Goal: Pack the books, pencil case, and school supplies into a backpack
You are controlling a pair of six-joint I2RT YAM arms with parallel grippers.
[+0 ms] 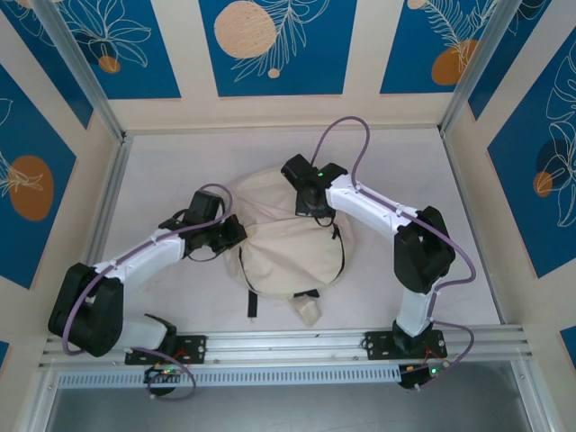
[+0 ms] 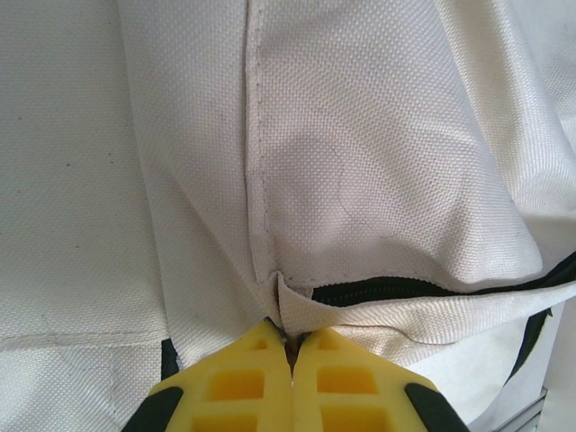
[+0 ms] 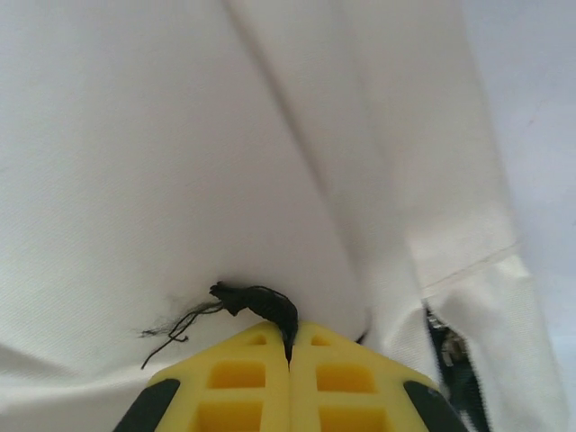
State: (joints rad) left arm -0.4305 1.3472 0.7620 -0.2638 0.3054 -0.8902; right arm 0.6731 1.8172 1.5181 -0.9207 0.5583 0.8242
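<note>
The left gripper (image 2: 290,346) has its yellow fingers pressed together, and a corner of cream cloth at the end of a seam looks pinched between the tips. That cloth is the backpack (image 2: 378,162), which spreads out directly ahead of it. From just past the tips a black zipper (image 2: 405,290) runs off to the gripper's right, its teeth apparently closed.

The right gripper (image 3: 290,337) is likewise closed, clamped on a black cord (image 3: 256,301) that comes off the bag's cloth right at its tips.

From above, the backpack (image 1: 288,256) lies between the two grippers, with both touching it, the right one at its far side and the left one at its left flank, so neither is nearer. Opening it probably means pulling along the zipper's line, away from the left grip. Only the wrist views show what is pinched; the overhead view gives the bag's whole outline
</note>
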